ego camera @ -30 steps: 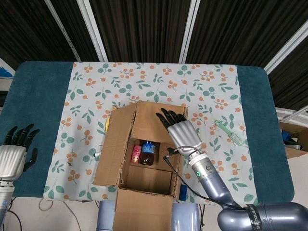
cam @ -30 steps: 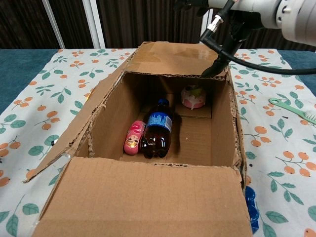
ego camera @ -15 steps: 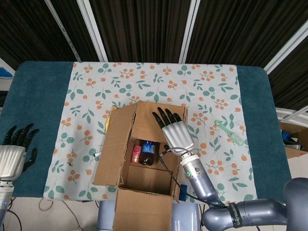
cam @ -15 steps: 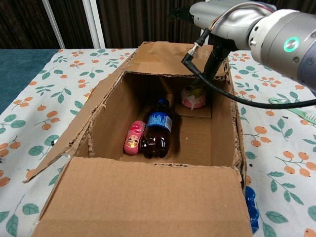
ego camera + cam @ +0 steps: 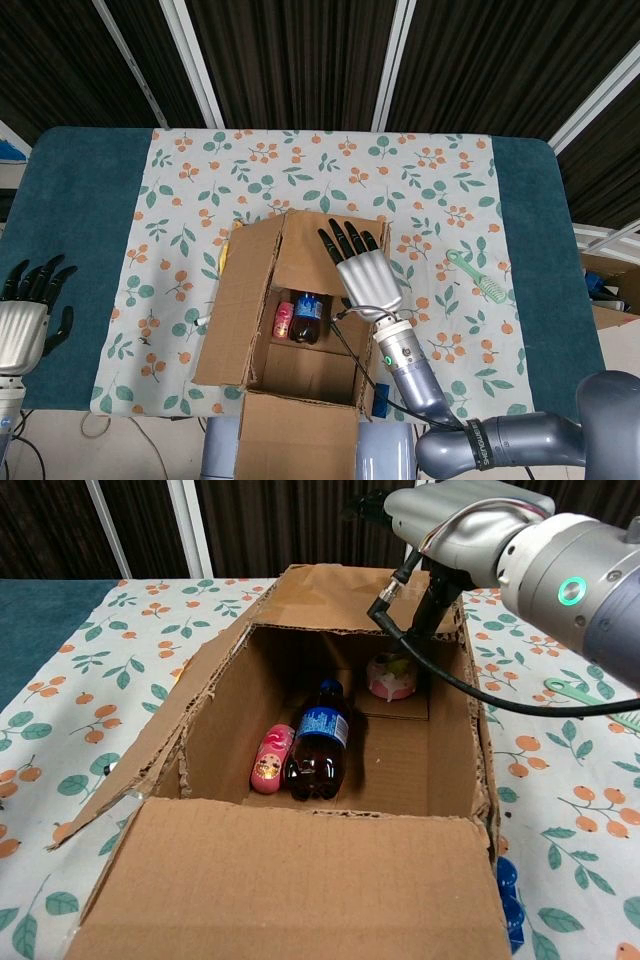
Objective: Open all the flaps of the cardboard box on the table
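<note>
The right hand (image 5: 362, 272), fingers spread and holding nothing, hovers over the box's (image 5: 245, 300) far flap (image 5: 305, 250); the left hand (image 5: 30, 318), also empty, sits well apart.

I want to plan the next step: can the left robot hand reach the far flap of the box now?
Probably not: the left robot hand sits far aside, and the right robot hand already covers the far flap.

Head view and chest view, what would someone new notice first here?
The open cardboard box at mid-table on the floral cloth, a dark soda bottle and a pink toy lying inside. The right hand hovers open above its far flap.
</note>
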Controlling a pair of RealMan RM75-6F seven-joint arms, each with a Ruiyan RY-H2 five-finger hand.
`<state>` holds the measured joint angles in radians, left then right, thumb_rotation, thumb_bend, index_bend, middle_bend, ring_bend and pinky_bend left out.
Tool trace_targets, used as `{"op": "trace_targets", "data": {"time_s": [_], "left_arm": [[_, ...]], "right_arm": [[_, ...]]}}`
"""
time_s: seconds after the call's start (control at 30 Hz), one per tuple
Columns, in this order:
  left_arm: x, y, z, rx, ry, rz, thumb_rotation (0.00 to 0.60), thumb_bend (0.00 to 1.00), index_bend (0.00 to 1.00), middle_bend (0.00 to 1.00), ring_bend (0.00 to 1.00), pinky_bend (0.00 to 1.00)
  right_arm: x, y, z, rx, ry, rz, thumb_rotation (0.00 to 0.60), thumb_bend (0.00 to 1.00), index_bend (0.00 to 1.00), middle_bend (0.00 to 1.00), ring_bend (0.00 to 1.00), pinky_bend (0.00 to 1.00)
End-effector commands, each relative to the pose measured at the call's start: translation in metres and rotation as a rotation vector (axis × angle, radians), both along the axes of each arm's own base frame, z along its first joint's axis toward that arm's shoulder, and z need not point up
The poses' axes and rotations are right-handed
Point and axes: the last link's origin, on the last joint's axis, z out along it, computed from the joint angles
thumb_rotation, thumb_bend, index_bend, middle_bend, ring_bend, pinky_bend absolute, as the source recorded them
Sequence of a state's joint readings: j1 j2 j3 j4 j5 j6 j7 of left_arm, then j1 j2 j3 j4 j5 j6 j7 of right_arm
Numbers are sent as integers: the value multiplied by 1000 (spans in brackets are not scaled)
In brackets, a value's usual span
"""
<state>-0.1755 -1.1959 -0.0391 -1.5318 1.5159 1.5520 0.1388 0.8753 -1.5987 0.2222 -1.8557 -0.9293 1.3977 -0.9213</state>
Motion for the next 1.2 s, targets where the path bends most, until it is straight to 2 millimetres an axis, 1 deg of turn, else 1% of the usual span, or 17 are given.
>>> {"op": "trace_targets", "data": {"time_s": [0.03, 0.23, 0.33, 0.63, 0.7, 0.77, 0.83, 0.93, 1.03, 1.2], "left_arm": [[0, 0, 0, 2, -2, 0, 600, 511, 175, 89, 136, 77], [0, 0, 0, 1, -3, -1, 600, 511, 175, 89, 136, 77], [0, 0, 0, 0, -7, -1, 600, 511, 175, 89, 136, 77], [1, 0, -1, 0, -4, -1, 600, 511, 175, 88, 136, 77], [1, 0, -1, 0, -4, -1, 600, 511, 175, 88, 136, 77], [1, -1, 1, 9, -7, -1, 600, 511, 175, 88, 136, 78], [0, 0, 2, 14, -8, 1, 600, 511, 175, 88, 136, 78], [-1, 0, 4, 19, -11, 4, 600, 511, 175, 88, 136, 78], [-1, 1, 6, 26, -13, 7, 600, 511, 175, 88, 136, 78], [-2, 2, 6, 29, -10, 13, 600, 511, 175, 88, 136, 78]], "right_arm": [[-2, -1, 1, -4, 1, -1, 600, 229, 0, 0, 79, 203], [-2, -4, 9, -32, -4, 0, 600, 275, 0, 0, 80, 203], [-1, -7, 17, -60, -11, 4, 600, 293, 0, 0, 80, 203], [7, -19, 44, -127, -54, -6, 600, 294, 0, 0, 80, 203], [9, -27, 50, -144, -59, -16, 600, 294, 0, 0, 80, 203], [13, -44, 61, -177, -69, -32, 600, 294, 0, 0, 80, 203], [14, -54, 67, -200, -72, -38, 600, 294, 0, 0, 80, 203], [15, -64, 75, -223, -90, -47, 600, 294, 0, 0, 80, 203], [15, -76, 87, -261, -108, -62, 600, 294, 0, 0, 80, 203], [14, -91, 96, -278, -122, -93, 600, 294, 0, 0, 84, 203]]}}
